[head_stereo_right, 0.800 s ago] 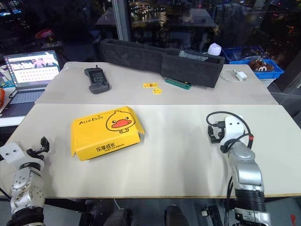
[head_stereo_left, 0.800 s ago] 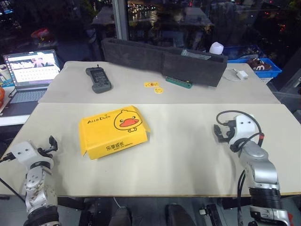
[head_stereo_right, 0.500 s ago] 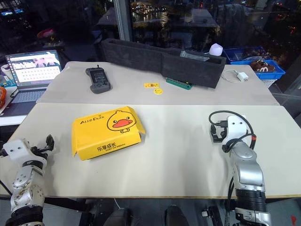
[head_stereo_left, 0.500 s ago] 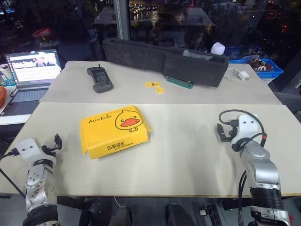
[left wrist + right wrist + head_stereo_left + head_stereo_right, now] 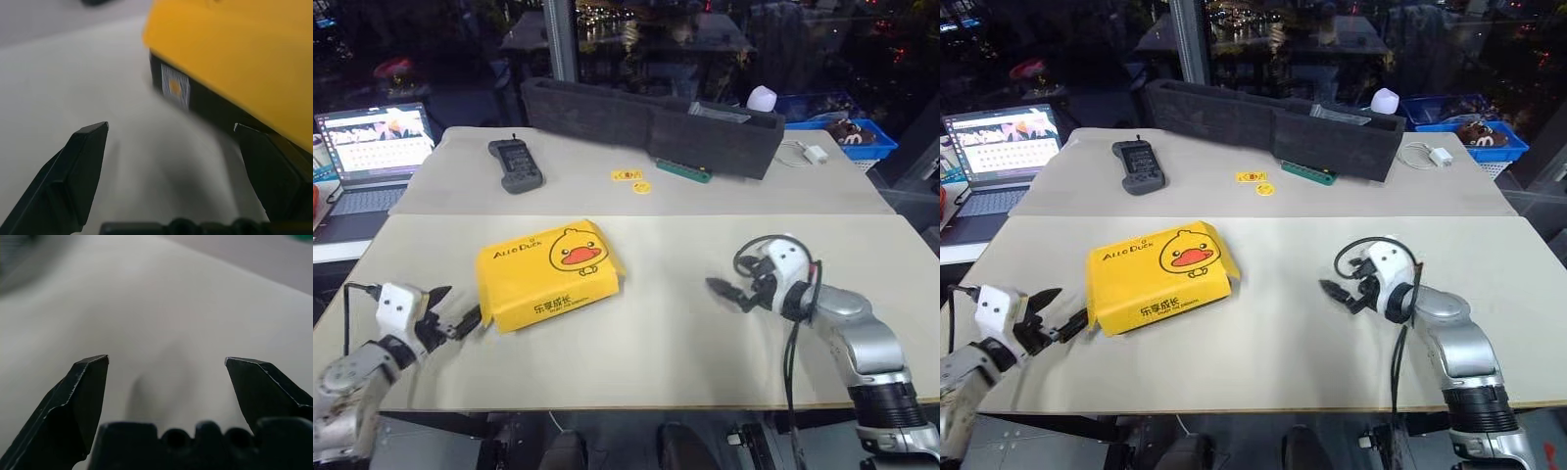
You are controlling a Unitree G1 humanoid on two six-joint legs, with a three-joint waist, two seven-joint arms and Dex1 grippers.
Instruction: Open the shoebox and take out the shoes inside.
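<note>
A: While the shoebox [image 5: 548, 273] lies shut on the near worktop [image 5: 685, 343], yellow duck lid up, where are the jaws?

B: Left gripper [image 5: 1062, 313] sits just beside the box's near-left corner, jaws spread wide, nothing between them. Can't tell if the inner fingertip touches the box; looks right at the edge.

A: Left wrist view?

B: Same: both black fingers [image 5: 80, 166] apart, dark grey side of the box with a small white label just ahead, yellow lid overhanging toward one finger. Bare worktop in the gap.

A: Right gripper?

B: Right gripper [image 5: 724, 291] hovers low over the worktop, well apart from the box, to its right, pointing toward it. Jaws spread, empty. Right wrist view has only pale worktop between the fingers [image 5: 83, 401].

A: Shoes?

B: Lid's closed, so can't see inside.

A: Other stuff?

B: Far worktop: long dark grey foam tray [image 5: 646, 125], black handheld device [image 5: 515, 164], two small yellow tags [image 5: 632, 180], green strip [image 5: 683, 170] by the tray. Laptop [image 5: 372, 147] off left, blue bin [image 5: 847, 132] far right.
</note>
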